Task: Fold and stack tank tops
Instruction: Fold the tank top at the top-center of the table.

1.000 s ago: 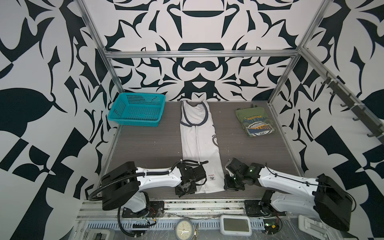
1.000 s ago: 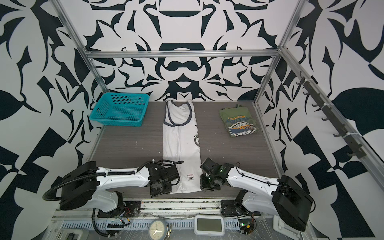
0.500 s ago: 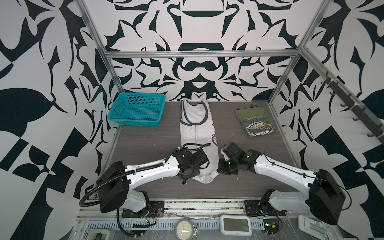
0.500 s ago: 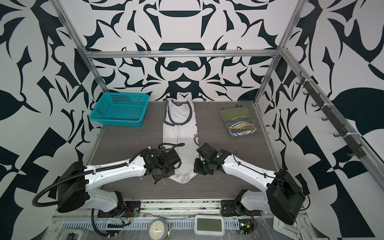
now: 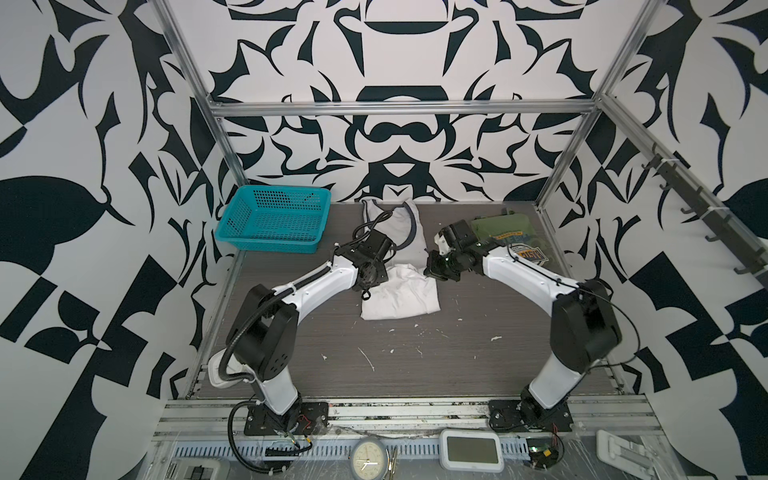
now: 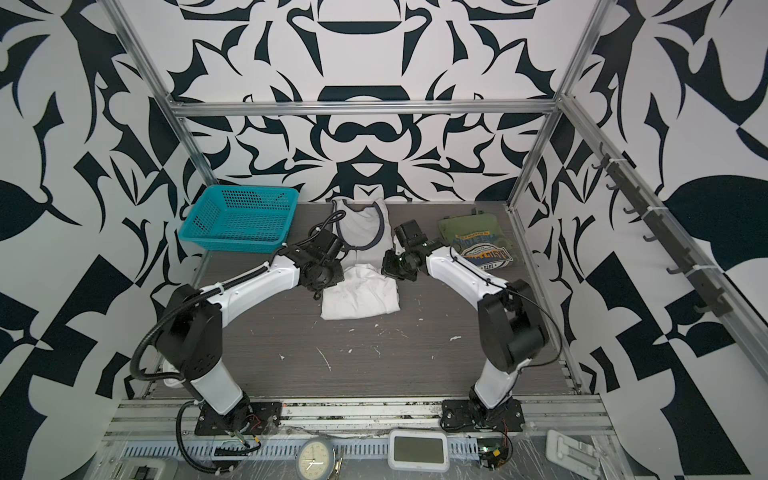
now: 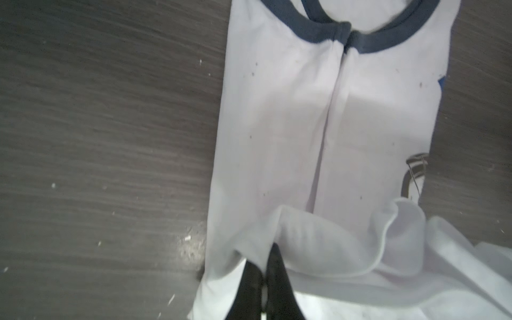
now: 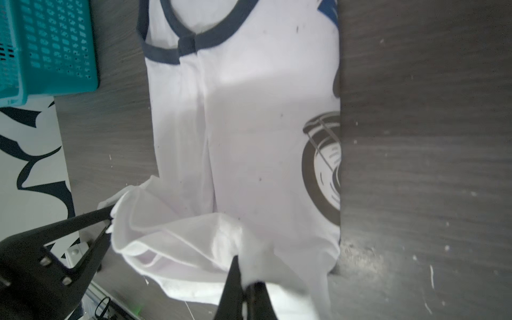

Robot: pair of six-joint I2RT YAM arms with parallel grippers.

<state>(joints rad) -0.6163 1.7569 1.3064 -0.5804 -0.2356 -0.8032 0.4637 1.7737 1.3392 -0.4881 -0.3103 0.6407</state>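
A: Left end effector (image 5: 374, 282) and right end effector (image 5: 432, 272) are both clenched on the white tank top (image 5: 401, 297) hem in a top view, folding it over mid-table (image 5: 415, 353), likely to halve it. Green tank top (image 5: 498, 228) lies folded in the far right corner.
B: Left wrist?
A: Collar ahead, bare table alongside.
B: Right wrist?
A: Basket (image 8: 47, 47) near the collar.

My left arm (image 5: 316, 282) and my right arm (image 5: 525, 274) both reach out from their bases, elbows bent, forearms slanting inward; my wrists face each other, near but apart; my left gripper (image 7: 264, 266) is pinched tight on the white tank top (image 5: 399, 297); my right gripper (image 8: 245, 277) is clamped on it too, jaws together.
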